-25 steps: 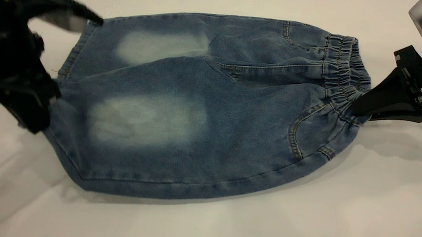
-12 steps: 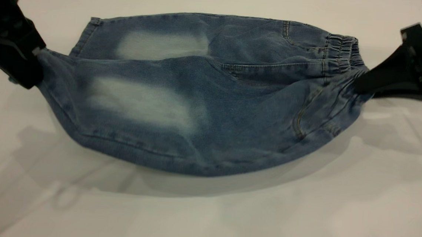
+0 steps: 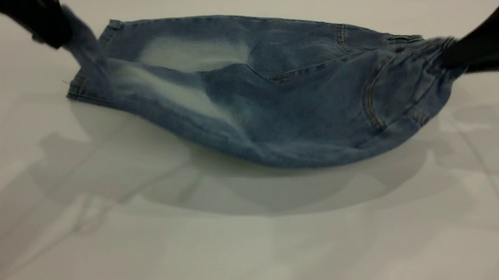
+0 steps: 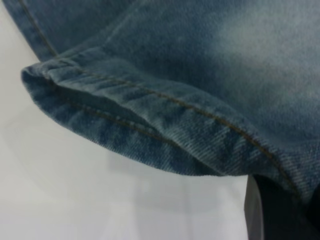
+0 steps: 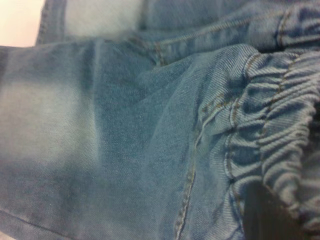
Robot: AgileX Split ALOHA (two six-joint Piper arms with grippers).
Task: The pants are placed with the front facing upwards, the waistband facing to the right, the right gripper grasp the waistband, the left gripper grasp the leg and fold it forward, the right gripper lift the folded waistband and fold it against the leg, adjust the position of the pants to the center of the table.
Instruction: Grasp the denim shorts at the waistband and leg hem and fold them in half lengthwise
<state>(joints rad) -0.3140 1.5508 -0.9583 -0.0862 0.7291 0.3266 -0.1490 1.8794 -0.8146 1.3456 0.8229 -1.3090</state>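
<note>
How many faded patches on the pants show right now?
2 on the pants: far-leg patch lying flat, near-leg patch on the lifted fold. None seems hidden.

Pants (image 3: 278, 111) spread across far half of tabletop (image 3: 242, 245), legs toward left, waistband (image 3: 427, 45) toward right. Near leg raised off tabletop, hanging between two claws; far leg flat on tabletop behind it. Left claw (image 3: 57, 36) at far left, above tabletop, clamped on near leg hem. Right claw (image 3: 450, 59) at far right, clamped on waistband, also raised. Near edge sagging between them.
</note>
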